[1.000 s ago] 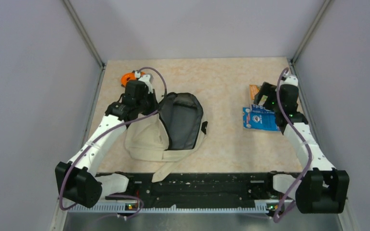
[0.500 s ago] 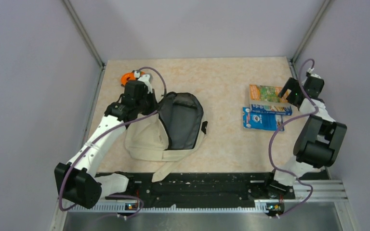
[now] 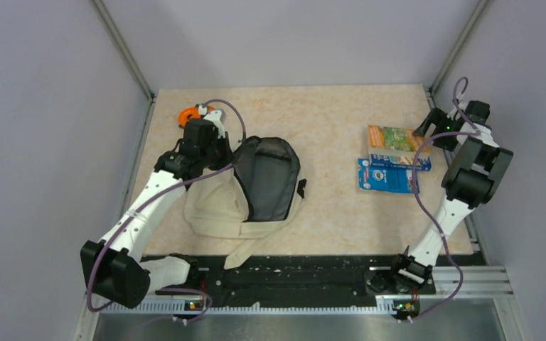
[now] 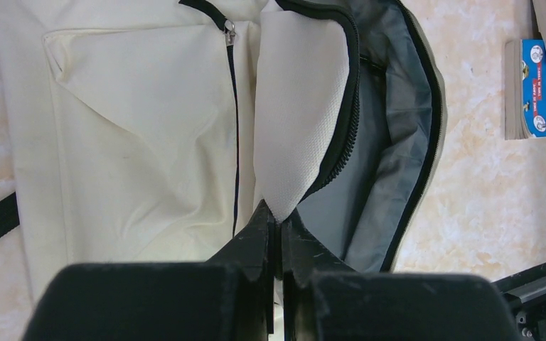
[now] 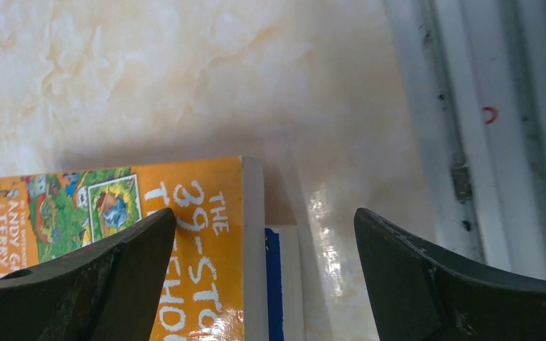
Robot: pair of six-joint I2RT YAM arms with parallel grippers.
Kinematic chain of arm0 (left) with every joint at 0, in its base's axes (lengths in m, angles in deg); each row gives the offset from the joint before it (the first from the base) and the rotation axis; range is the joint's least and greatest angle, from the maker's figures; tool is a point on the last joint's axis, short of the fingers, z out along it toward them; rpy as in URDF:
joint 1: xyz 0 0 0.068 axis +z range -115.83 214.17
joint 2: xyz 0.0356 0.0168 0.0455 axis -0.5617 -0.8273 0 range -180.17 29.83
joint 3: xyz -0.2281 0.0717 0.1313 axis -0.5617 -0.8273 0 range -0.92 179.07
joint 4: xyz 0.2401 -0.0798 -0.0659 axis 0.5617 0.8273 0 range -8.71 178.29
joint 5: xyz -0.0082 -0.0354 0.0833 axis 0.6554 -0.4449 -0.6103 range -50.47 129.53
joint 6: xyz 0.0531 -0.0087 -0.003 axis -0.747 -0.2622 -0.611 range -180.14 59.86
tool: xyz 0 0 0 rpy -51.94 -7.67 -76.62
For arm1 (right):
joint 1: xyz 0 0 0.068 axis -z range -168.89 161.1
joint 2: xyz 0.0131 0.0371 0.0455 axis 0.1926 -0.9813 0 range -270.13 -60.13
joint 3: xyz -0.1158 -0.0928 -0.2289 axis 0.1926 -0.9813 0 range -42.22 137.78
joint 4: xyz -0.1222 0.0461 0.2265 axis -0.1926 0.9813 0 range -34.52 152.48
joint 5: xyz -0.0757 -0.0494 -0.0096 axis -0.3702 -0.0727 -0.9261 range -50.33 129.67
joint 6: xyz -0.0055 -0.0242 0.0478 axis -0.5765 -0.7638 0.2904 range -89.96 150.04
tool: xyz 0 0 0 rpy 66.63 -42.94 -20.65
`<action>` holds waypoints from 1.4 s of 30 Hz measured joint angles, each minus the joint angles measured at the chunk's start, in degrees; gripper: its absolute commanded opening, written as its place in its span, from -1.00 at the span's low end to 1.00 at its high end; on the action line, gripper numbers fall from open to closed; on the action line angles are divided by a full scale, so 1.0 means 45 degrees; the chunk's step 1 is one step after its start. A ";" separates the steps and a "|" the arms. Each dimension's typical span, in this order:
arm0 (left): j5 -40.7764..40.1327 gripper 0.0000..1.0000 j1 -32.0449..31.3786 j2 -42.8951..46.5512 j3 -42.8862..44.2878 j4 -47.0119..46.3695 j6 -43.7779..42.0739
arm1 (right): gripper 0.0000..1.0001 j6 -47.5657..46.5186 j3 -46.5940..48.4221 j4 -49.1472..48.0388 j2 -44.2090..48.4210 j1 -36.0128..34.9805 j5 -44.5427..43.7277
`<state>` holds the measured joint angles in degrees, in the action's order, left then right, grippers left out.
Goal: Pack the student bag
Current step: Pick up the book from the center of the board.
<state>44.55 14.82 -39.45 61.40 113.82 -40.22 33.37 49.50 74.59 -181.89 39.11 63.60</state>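
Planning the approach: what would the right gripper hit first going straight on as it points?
Probably the edge of the orange book, stacked on the blue book; the open right gripper lines up on it. Depth unclear.

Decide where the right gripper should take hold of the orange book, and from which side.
Probably its right-hand edge, approached from the right: the orange book lies flat, resting partly on the blue book, and the open right gripper faces that edge.

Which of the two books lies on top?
The orange book: it rests partly on the blue book, covering its far edge, while the blue one lies flat on the table.
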 measured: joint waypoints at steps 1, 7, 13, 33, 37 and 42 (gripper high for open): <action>0.0005 -1.00 0.0005 0.0000 0.0000 0.0000 -0.0024 | 0.84 -0.0029 0.0005 0.0243 -0.0194 0.0063 0.0325; 0.0000 -1.00 0.0019 0.0000 0.0000 0.0000 -0.0034 | 0.72 -0.0053 0.0500 0.0724 -0.0767 0.0165 0.2040; -0.0034 -1.00 0.0019 0.0000 0.0000 0.0000 -0.0039 | 0.65 -0.0083 0.1749 0.1428 -0.1739 0.0151 0.3269; -0.0228 -1.00 0.0019 -0.0141 0.0000 0.0000 -0.0087 | -0.79 0.1753 0.2506 0.1132 -0.2657 0.0151 0.5498; -0.0311 -1.00 0.0019 -0.0141 0.0000 0.0000 -0.0092 | -1.00 0.2550 0.1715 0.0568 -0.1977 0.0151 0.5799; -0.0321 -1.00 0.0019 -0.0141 0.0000 0.0000 -0.0092 | -1.00 0.3225 0.0500 -0.0554 -0.0559 0.0136 0.5595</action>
<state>43.10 14.91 -40.08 61.40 113.82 -40.64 47.88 51.75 72.10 -184.40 39.73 88.78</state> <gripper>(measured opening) 0.026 0.175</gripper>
